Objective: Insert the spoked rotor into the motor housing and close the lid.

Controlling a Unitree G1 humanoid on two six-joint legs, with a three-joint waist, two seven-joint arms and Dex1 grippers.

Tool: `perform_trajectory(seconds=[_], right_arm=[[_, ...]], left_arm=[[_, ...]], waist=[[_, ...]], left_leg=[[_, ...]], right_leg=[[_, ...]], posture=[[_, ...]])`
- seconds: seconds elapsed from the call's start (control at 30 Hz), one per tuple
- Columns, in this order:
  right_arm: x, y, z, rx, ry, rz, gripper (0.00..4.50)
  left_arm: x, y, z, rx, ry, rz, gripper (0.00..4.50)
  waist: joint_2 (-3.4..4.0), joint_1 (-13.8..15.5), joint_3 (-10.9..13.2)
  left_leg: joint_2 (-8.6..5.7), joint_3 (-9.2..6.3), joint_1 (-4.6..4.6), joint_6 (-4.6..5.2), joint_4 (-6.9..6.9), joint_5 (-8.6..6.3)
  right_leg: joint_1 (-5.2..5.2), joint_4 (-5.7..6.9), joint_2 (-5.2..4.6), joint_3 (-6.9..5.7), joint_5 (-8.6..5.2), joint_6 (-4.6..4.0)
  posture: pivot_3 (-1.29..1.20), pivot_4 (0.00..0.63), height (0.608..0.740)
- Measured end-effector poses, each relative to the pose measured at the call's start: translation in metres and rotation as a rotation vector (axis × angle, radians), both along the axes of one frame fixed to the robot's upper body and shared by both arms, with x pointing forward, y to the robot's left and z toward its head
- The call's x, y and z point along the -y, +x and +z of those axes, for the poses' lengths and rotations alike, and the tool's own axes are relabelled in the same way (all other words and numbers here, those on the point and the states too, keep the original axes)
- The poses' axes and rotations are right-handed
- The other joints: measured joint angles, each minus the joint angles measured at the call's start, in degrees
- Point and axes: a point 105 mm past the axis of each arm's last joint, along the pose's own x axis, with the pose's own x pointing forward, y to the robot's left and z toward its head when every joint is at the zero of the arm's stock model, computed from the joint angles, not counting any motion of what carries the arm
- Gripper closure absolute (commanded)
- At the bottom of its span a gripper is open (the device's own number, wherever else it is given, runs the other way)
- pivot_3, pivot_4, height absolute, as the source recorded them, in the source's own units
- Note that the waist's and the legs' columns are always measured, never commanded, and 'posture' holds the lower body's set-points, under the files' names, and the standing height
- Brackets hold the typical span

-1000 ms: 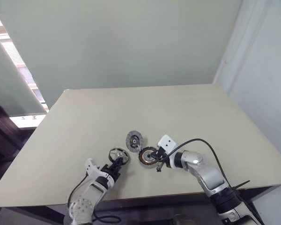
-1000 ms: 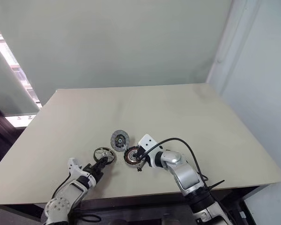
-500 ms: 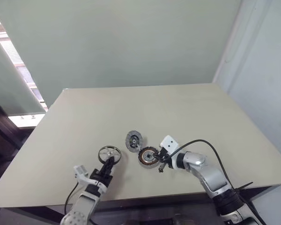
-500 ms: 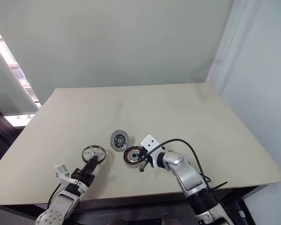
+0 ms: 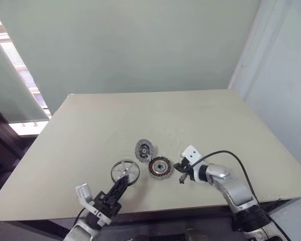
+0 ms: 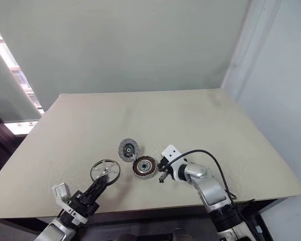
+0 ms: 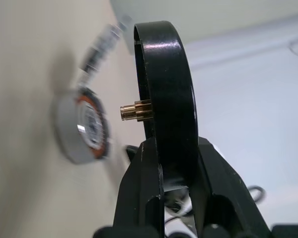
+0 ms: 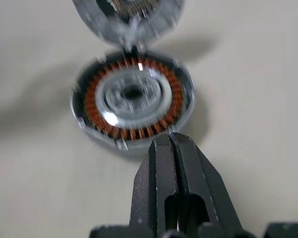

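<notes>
Since a second ago the left pincer [image 5: 121,184] has drawn back and lifted the thin-rimmed silver spoked rotor [image 5: 125,171] off the beige bench [image 5: 90,130]; it clamps the rim, the rotor standing left of the round copper-wound motor housing [image 5: 160,166]. The right pincer [image 5: 181,166], fingers pressed together and empty, has moved right, now apart from the housing. The flat grey lid [image 5: 144,149] touches the housing's far-left edge.

Beige table [image 5: 205,120]; on it, motor housing [image 5: 160,166]; lid [image 5: 144,149]
</notes>
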Motion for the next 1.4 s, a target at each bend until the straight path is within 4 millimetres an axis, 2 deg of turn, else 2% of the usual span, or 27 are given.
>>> perform_trajectory(seconds=[0.2, 0.33, 0.57, 0.77, 1.03, 1.4], right_arm=[[0.011, -0.003, -0.002, -0.018, 0.006, -0.034, 4.5], [0.012, -0.005, 0.0, -0.013, 0.009, -0.046, 4.5], [0.015, -0.007, -0.001, -0.02, 0.017, -0.078, 4.5], [0.015, -0.006, 0.004, -0.005, 0.027, -0.091, 4.5], [0.018, -0.012, 0.001, -0.019, 0.024, -0.11, 4.5], [0.018, -0.012, 0.003, -0.014, 0.021, -0.121, 4.5]], left_arm=[[0.021, 0.009, 0.009, 0.043, 0.002, -0.107, 4.19], [0.03, 0.022, 0.011, 0.063, 0.032, -0.151, 4.19], [0.052, 0.054, 0.0, 0.029, 0.04, -0.21, 4.19], [0.066, 0.065, -0.017, -0.03, 0.037, -0.245, 4.19], [0.076, 0.074, -0.039, -0.096, 0.051, -0.234, 4.19], [0.078, 0.083, -0.048, -0.114, 0.072, -0.212, 4.19]], waist=[[0.0, 0.0, 0.0], [0.01, 0.0, 0.0], [-0.01, 0.0, 0.0], [-0.01, 0.0, 0.0], [-0.01, 0.0, 0.0], [-0.01, 0.0, 0.0]], left_leg=[[0.01, 0.03, -0.07, 0.01, -0.03, 0.01], [0.0, 0.03, -0.07, 0.02, 0.03, 0.02], [-0.06, 0.04, -0.05, 0.03, 0.05, 0.02], [-0.06, 0.01, -0.05, 0.04, 0.04, 0.03], [-0.06, 0.02, 0.02, 0.04, 0.08, 0.03], [-0.06, 0.01, 0.03, 0.04, 0.08, 0.03]], right_leg=[[-0.1, 0.03, 0.04, 0.02, 0.0, 0.0], [-0.07, 0.05, 0.05, 0.02, 0.0, 0.0], [0.0, 0.04, 0.04, 0.06, 0.01, 0.02], [0.01, 0.05, 0.07, 0.05, 0.02, 0.02], [0.09, 0.06, 0.06, 0.05, 0.02, 0.02], [0.1, 0.07, 0.06, 0.05, 0.02, 0.03]], posture=[[0.0, 0.0, 0.74], [0.0, 0.0, 0.74], [0.0, 0.0, 0.74], [0.0, 0.0, 0.74], [0.0, 0.0, 0.74], [0.0, 0.0, 0.74]])
